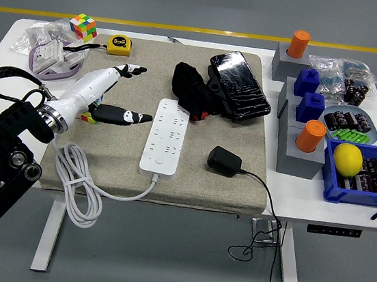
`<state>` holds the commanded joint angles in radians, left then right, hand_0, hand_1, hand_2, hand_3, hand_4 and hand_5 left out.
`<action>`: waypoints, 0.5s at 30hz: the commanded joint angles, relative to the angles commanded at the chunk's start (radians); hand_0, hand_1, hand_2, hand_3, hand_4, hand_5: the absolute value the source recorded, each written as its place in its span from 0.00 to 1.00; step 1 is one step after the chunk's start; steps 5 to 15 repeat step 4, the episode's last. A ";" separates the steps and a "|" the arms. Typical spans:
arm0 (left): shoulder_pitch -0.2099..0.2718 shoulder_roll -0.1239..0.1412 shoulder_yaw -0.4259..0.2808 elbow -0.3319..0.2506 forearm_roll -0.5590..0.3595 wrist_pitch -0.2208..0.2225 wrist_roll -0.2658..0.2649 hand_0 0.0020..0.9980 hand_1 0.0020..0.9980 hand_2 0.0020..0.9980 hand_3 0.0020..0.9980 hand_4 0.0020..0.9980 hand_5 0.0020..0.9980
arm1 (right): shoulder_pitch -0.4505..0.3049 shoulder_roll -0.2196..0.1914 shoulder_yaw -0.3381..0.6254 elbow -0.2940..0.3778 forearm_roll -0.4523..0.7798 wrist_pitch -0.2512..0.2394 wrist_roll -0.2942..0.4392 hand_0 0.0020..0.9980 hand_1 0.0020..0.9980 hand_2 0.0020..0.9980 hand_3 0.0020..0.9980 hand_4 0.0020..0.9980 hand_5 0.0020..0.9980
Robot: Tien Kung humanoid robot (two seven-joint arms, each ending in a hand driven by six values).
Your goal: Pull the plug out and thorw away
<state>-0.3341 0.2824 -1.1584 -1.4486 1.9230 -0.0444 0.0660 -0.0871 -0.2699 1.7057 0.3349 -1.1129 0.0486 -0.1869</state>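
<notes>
Here the black plug (224,161) lies unplugged on the beige mat (197,183), just right of the white power strip (164,135), its cord trailing off the desk (304,210) edge. The left hand (105,89) hovers left of the strip, fingers (131,115) spread and empty. A small coloured cube beneath the palm is mostly hidden. Behind lie black cloth (189,89) and a wrapped black pouch (238,86).

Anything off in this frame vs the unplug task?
Yes: the black plug adapter lies loose on the beige mat, right of the white power strip, whose sockets look empty. The left hand hovers left of the strip, holding nothing.
</notes>
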 joint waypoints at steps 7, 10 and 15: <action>0.003 -0.003 -0.005 -0.001 0.000 -0.001 0.000 0.86 0.87 0.91 0.91 1.00 0.49 | -0.002 0.000 0.000 0.001 0.000 -0.001 0.000 0.57 0.66 0.66 0.57 0.99 0.46; 0.003 -0.003 -0.005 -0.001 0.000 -0.001 0.000 0.86 0.87 0.91 0.91 1.00 0.49 | -0.002 0.000 0.000 0.001 0.000 -0.001 0.000 0.57 0.66 0.66 0.57 0.99 0.46; 0.003 -0.003 -0.005 -0.001 0.000 -0.001 0.000 0.86 0.87 0.91 0.91 1.00 0.49 | -0.002 0.000 0.000 0.001 0.000 -0.001 0.000 0.57 0.66 0.66 0.57 0.99 0.46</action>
